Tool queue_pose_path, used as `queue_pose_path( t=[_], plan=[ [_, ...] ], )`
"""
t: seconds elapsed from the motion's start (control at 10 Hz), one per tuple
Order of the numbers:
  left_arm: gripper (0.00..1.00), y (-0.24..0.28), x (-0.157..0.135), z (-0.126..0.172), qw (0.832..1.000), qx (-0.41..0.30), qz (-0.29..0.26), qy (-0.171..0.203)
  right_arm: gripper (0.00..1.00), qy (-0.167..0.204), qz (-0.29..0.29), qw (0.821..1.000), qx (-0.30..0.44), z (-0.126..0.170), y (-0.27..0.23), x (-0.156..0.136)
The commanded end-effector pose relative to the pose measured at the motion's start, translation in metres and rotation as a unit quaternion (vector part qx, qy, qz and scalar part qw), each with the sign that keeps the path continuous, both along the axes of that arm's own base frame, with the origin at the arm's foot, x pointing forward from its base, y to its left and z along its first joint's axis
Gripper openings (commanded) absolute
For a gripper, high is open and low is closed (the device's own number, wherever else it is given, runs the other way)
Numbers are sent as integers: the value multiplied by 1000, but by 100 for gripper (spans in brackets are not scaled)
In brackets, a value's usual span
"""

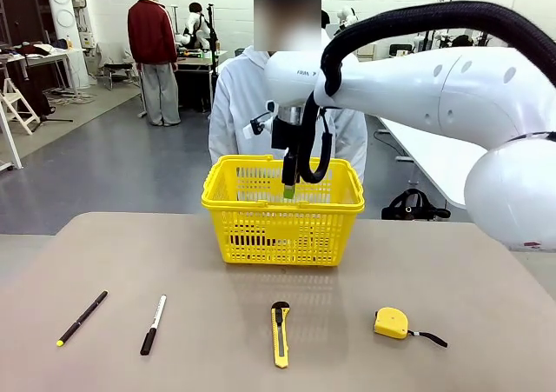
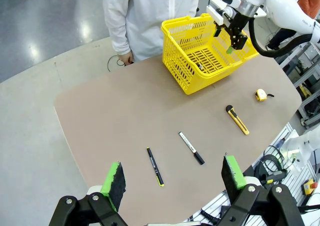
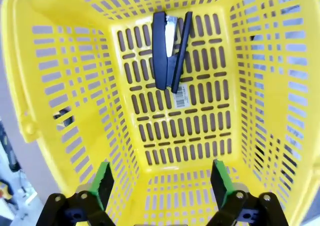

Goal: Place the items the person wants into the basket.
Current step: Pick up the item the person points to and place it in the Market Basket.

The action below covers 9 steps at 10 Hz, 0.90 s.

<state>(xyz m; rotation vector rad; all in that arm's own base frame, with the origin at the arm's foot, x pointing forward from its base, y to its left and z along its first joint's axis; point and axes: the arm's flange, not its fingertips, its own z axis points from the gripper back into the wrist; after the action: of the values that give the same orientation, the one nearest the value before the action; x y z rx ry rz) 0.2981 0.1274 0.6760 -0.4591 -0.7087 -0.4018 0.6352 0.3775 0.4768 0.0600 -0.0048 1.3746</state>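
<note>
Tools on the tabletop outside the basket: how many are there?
4, in a row: black pen at the left, marker, utility knife, tape measure at the right. A black item lies inside the basket; nothing else seems hidden.

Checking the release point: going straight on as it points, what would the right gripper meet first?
Probably the bare floor of the basket, short of the black stapler-like item lying there; depth is unclear. The right gripper is open.
</note>
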Motion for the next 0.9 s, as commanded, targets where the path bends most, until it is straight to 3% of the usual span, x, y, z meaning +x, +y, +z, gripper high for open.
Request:
queue_pose_path(
  t=[0.0, 0.2, 0.5, 0.8],
  plan=[
    [100, 1, 0, 0, 1000, -3, -6, -5, 100, -33, -54, 997, -33, 59, -23, -49],
    [100, 1, 0, 0, 1000, -3, -6, -5, 100, -81, -173, 981, -39, 115, -94, -130],
    [100, 1, 0, 0, 1000, -3, -6, -5, 100, -89, -336, 937, -34, 126, -192, -232],
    [100, 1, 0, 0, 1000, -3, -6, -5, 100, -126, -384, 913, 55, 131, -257, -276]
  ],
)
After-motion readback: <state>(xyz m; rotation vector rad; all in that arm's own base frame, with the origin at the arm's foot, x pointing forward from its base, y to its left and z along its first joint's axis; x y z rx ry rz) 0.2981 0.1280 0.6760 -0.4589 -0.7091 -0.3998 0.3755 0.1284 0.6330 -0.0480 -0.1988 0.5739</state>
